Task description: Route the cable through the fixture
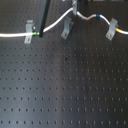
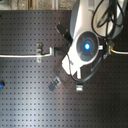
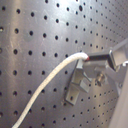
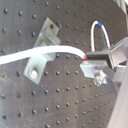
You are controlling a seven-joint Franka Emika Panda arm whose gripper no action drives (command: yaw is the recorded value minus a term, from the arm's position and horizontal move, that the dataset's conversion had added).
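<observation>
1. In both wrist views we see the gripper (image 4: 90, 59) with its dark fingers (image 3: 100, 56) closed on the cable (image 4: 50, 50), pinching it at a short red-orange band; the white cord leaves the fingertips and curves away toward the left edge of the frame.
2. In the second wrist view the cable runs across a metal clip fixture (image 4: 42, 47) in the upper left, and a second stretch with a blue band (image 4: 100, 24) loops above the fingers. A smaller bracket (image 4: 96, 75) sits just below the fingertips.
3. In the first exterior view the cable (image 1: 55, 24) crosses the top of the frame from the left edge to the right, passing three grey fixtures: the left one (image 1: 29, 31), the middle one (image 1: 66, 30) and the right one (image 1: 112, 29). A green band lies by the left fixture, a blue band (image 1: 98, 16) between middle and right, a yellow band (image 1: 118, 30) at the right.
4. The arm (image 1: 44, 15) comes down dark at the upper left, between the left and middle fixtures.
5. The surface is a black perforated board (image 1: 65, 85); the whole lower part of the first exterior view is bare board.
6. In the second exterior view the robot's white body (image 2: 85, 45) covers the centre of the frame, hiding the gripper.
</observation>
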